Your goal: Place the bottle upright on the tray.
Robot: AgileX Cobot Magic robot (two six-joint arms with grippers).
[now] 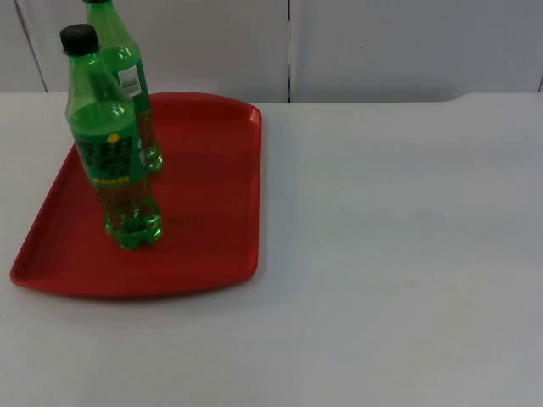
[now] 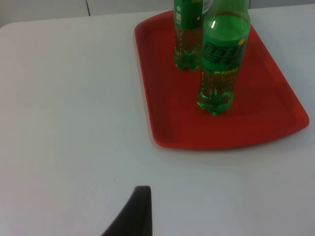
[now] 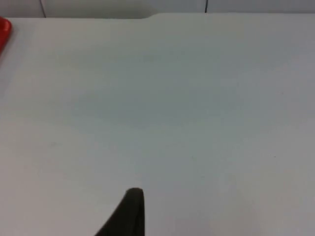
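Two green bottles stand upright on a red tray (image 1: 212, 212) resting on the white worktop (image 1: 399, 254). The near bottle (image 1: 110, 148), closed by a black cap (image 1: 79, 37), stands toward the middle of the tray; the far bottle (image 1: 127, 72) stands just behind it, well short of the tray's back rim, and the two overlap in the top view without a visible gap at the shoulders. Both carry green labels with pale lettering, and their clear lower sections show green-tinted bases planted flat on the tray floor. The left gripper (image 2: 135, 214) hangs above bare worktop, well apart from the tray, which lies ahead of it and off to one side; the near bottle stands ahead of it and the far bottle beyond that. The right gripper (image 3: 129, 212) hangs above bare worktop, the tray's red edge far off to its side. Whether either gripper is released or clenched cannot be told, since one black fingertip of each is visible
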